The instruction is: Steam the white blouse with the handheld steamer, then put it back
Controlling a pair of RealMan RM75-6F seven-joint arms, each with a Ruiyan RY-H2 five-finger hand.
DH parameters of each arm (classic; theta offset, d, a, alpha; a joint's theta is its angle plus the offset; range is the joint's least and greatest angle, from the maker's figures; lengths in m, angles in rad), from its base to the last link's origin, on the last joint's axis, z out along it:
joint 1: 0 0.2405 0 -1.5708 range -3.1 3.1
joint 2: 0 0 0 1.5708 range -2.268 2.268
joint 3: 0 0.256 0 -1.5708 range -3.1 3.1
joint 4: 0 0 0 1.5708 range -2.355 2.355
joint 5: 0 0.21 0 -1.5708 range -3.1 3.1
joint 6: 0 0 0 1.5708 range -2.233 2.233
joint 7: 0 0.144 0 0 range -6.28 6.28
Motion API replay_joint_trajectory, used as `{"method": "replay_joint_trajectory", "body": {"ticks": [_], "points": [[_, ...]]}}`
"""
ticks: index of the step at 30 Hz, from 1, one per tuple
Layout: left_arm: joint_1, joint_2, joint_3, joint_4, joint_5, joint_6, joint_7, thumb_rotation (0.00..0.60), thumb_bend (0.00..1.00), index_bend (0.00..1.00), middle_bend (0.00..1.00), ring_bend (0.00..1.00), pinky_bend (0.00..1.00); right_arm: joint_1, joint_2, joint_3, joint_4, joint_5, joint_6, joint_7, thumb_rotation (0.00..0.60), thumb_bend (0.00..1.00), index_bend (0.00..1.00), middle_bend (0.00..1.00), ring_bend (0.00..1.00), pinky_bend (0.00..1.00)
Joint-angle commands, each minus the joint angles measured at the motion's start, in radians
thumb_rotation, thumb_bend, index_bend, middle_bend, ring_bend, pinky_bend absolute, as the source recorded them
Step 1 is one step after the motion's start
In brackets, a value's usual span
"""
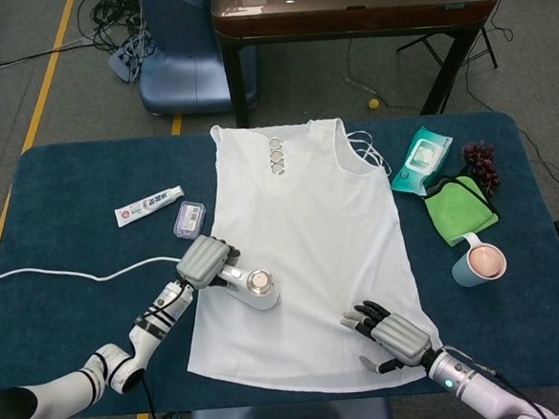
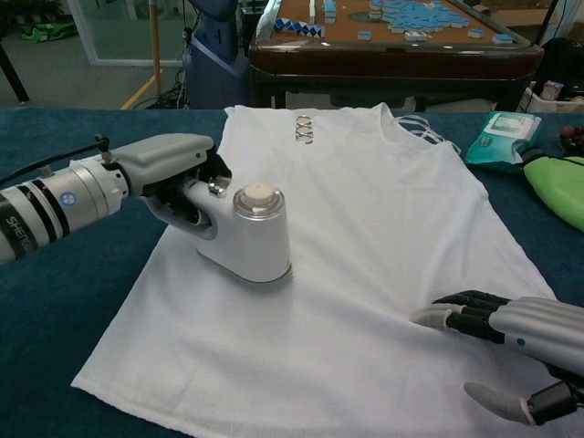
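White blouse (image 1: pixel 305 236) lay flat mid-table, hem toward near edge. Left hand (image 2: pixel 173 164) clamped on steamer (image 2: pixel 251 237), head pressed on blouse near its left side. Right hand (image 2: pixel 520 342) fingers spread, pinning hem by near-right corner. Steaming judged underway; most fabric and steamer's return left.

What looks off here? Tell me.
Nothing stands out. The white blouse lies flat, the left hand holds the steamer upright on it, and the right hand rests on its lower edge.
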Motion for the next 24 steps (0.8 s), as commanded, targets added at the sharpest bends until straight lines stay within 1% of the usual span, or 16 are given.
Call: {"method": "replay_joint_trajectory", "body": {"ticks": [1,6,11,24], "points": [[-0.015,-0.042,-0.015,0.066,-0.023,-0.021,-0.01,0.6,0.25,0.82,0.68,0.58,0.57,0.001,-0.001,0.0,0.004,0.0,-0.002,0.004,0.302,0.48,0.0,0.1,0.0,0.0],[-0.009,-0.058,-0.003,0.108,-0.026,-0.032,-0.023,0.6,0.25,0.82,0.68,0.58,0.57,0.004,-0.003,0.0,0.008,-0.002,-0.006,0.01,0.302,0.48,0.0,0.1,0.0,0.0],[0.004,-0.053,0.026,0.106,-0.004,-0.019,-0.025,0.6,0.25,0.82,0.68,0.58,0.57,0.008,-0.003,0.0,0.007,-0.004,-0.01,0.011,0.304,0.48,0.0,0.1,0.0,0.0],[0.041,0.013,0.094,-0.005,0.075,0.053,-0.003,0.6,0.25,0.82,0.68,0.58,0.57,0.006,-0.004,-0.003,-0.005,-0.005,-0.01,-0.005,0.306,0.48,0.0,0.1,0.0,0.0]]}}
